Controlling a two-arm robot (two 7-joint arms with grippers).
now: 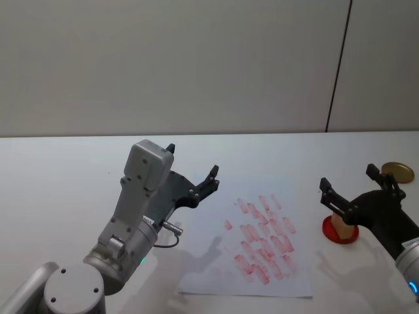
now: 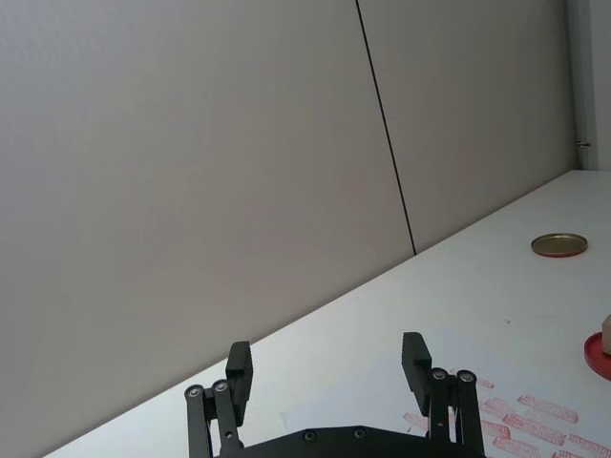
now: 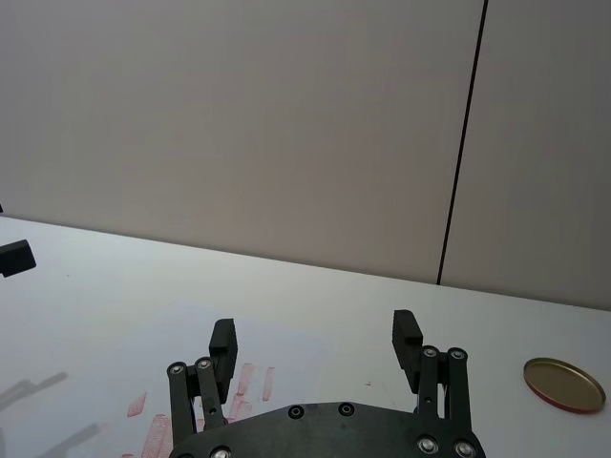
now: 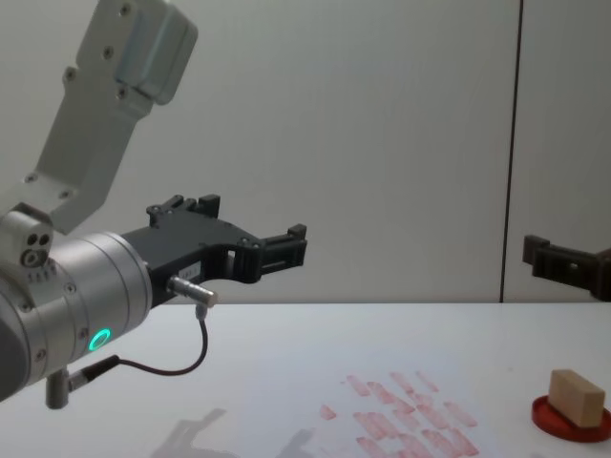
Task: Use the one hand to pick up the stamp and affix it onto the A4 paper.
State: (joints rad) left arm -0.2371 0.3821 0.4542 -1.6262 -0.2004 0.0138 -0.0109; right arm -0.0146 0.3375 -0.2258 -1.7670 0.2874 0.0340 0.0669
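Tan wooden stamp [image 1: 338,224] is sitting on the red ink pad [image 1: 329,229] at the A4 paper's [image 1: 216,265] 3 o'clock, not yet lifted. Right gripper [image 1: 348,178] is hovering above it, jaws spread, empty. Left gripper [image 1: 192,161] is idling open at 9 o'clock. Grasp and stamping are left.

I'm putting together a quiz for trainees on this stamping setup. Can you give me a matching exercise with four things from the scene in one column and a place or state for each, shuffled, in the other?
Things:
1. stamp
2. paper
3. left hand
4. right hand

Places or states:
a. bears rows of red marks
b. open, in the air above the stamp
c. standing on the red ink pad
d. open, in the air by the paper's left edge

Pairs: 1-c, 2-a, 3-d, 4-b
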